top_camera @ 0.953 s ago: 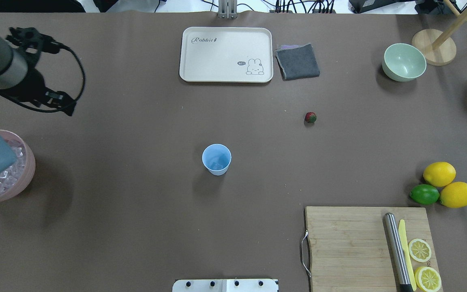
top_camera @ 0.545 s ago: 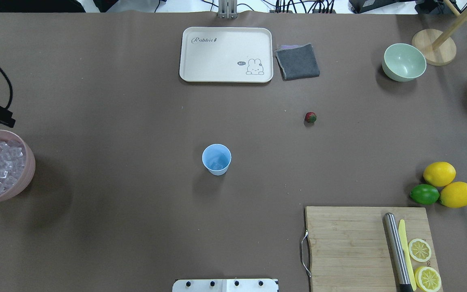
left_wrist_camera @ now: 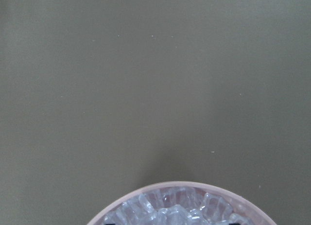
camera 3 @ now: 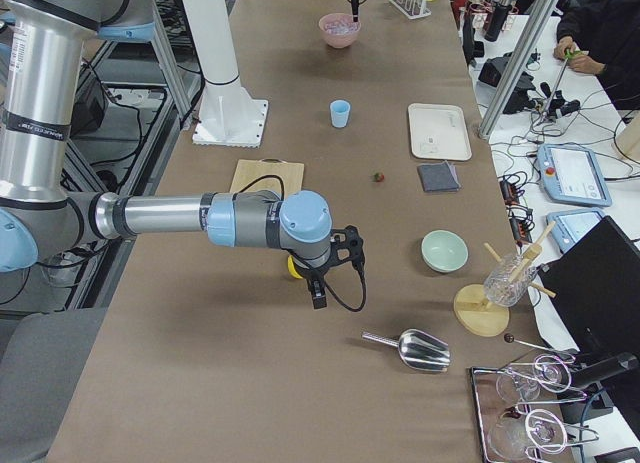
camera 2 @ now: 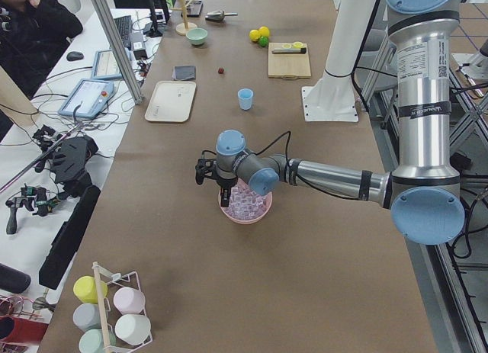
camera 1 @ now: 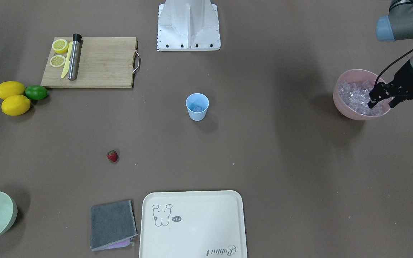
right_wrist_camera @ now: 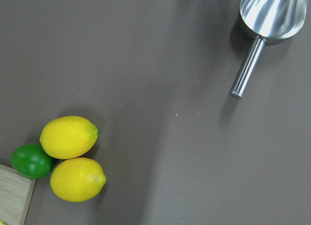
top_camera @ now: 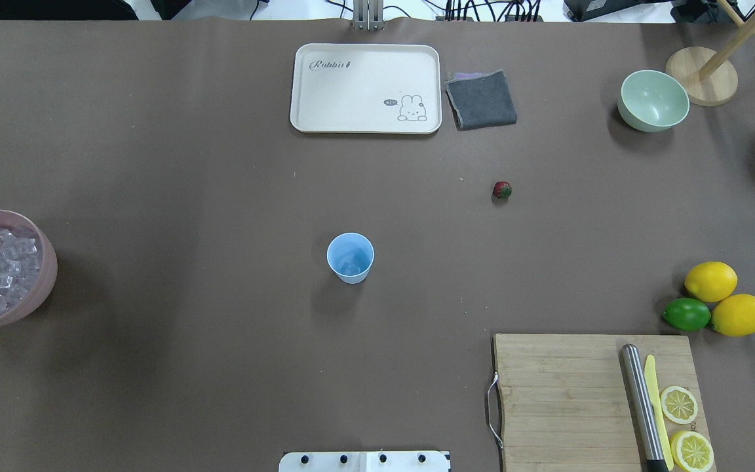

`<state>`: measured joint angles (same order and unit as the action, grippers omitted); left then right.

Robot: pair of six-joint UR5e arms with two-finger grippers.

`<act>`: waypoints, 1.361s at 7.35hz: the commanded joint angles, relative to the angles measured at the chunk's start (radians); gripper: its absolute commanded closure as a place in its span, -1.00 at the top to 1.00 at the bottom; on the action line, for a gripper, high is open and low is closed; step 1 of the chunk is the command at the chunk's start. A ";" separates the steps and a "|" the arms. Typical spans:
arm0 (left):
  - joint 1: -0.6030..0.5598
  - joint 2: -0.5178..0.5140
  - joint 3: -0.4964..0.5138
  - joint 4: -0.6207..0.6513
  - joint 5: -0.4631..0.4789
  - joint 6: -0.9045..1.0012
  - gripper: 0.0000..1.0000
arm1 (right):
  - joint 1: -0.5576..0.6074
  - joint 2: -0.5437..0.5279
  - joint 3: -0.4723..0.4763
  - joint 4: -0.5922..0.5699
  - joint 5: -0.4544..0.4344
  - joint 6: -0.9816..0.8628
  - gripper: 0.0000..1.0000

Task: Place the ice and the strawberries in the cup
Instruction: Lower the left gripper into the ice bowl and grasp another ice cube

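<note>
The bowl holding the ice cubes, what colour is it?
The bowl is pale pink, plain with no pattern; it shows best in the exterior front-facing view.

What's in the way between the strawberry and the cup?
Nothing visible. Only bare table lies between the strawberry and the cup; the tray and grey cloth sit off that line, farther from the robot.

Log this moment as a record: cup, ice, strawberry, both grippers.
cup: light-blue cup upright mid-table, some ice inside
ice: ice cubes heaped in the pink bowl
strawberry: strawberry lying on the table, apart from the cup
left gripper: left gripper open, fingertips at the bowl's ice
right gripper: right gripper above the table near the lemons; open
</note>
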<state>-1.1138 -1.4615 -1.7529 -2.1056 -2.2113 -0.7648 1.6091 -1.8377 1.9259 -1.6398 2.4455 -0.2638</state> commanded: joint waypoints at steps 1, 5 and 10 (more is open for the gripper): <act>0.003 0.009 0.007 -0.019 0.001 -0.053 0.64 | 0.000 0.000 -0.001 0.000 0.001 0.000 1.00; 0.066 0.010 0.006 -0.033 0.008 -0.071 0.81 | 0.000 0.000 0.001 0.000 0.006 0.002 1.00; 0.101 0.032 0.039 -0.077 0.010 -0.065 0.56 | 0.000 -0.009 0.004 -0.002 0.007 0.002 1.00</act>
<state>-1.0203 -1.4269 -1.7193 -2.1796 -2.2007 -0.8289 1.6091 -1.8437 1.9277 -1.6413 2.4526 -0.2623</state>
